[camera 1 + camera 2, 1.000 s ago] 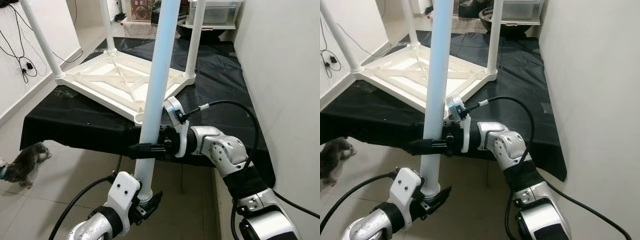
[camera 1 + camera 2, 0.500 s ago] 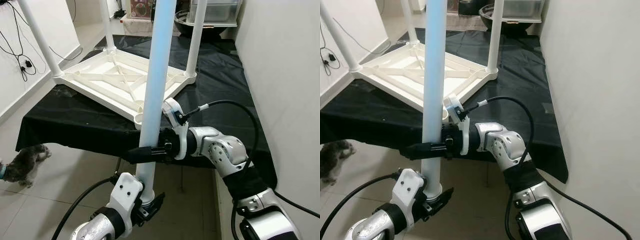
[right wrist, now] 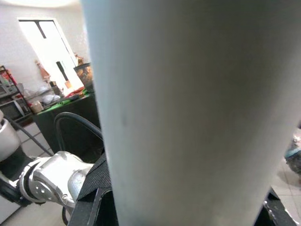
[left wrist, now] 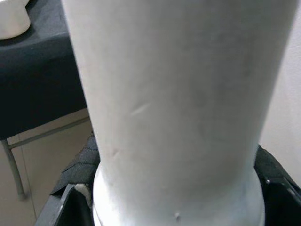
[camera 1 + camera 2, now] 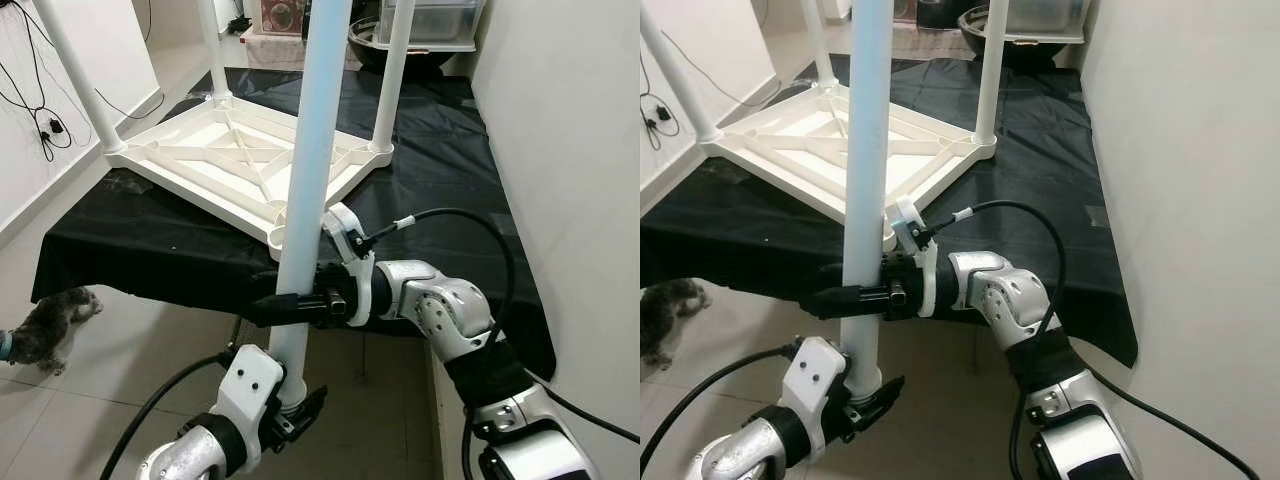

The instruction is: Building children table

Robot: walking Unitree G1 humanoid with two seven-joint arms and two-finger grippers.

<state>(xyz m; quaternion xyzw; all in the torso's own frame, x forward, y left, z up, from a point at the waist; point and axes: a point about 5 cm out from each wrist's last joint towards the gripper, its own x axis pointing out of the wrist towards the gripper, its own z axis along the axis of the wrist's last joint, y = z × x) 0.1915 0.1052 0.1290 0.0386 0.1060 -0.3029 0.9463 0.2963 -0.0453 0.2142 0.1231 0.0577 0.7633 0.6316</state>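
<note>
A white table top [image 5: 220, 165] lies upside down on a black-covered bench. White legs stand in three of its corners [image 5: 70, 80], [image 5: 212, 50], [image 5: 392, 75]. The near corner socket [image 5: 277, 237] is open. A fourth white leg [image 5: 310, 150] stands nearly upright just in front of that corner, its lower end below bench level. My left gripper [image 5: 290, 398] is shut on the leg's bottom end. My right gripper [image 5: 270, 306] is shut on it a little higher, level with the bench edge. The leg looms close in the left wrist view [image 4: 174, 108] and the right wrist view [image 3: 197, 108].
The black cloth [image 5: 440, 170] hangs over the bench's front edge. A white wall [image 5: 570, 150] runs close along the right. A small furry animal [image 5: 45, 325] stands on the tiled floor at the left. Cables [image 5: 45, 120] hang on the left wall; a clear bin [image 5: 430, 25] sits at the back.
The held leg stands a little straighter than before. My right gripper and forearm sit slightly lower on it. Both grips are unchanged.
</note>
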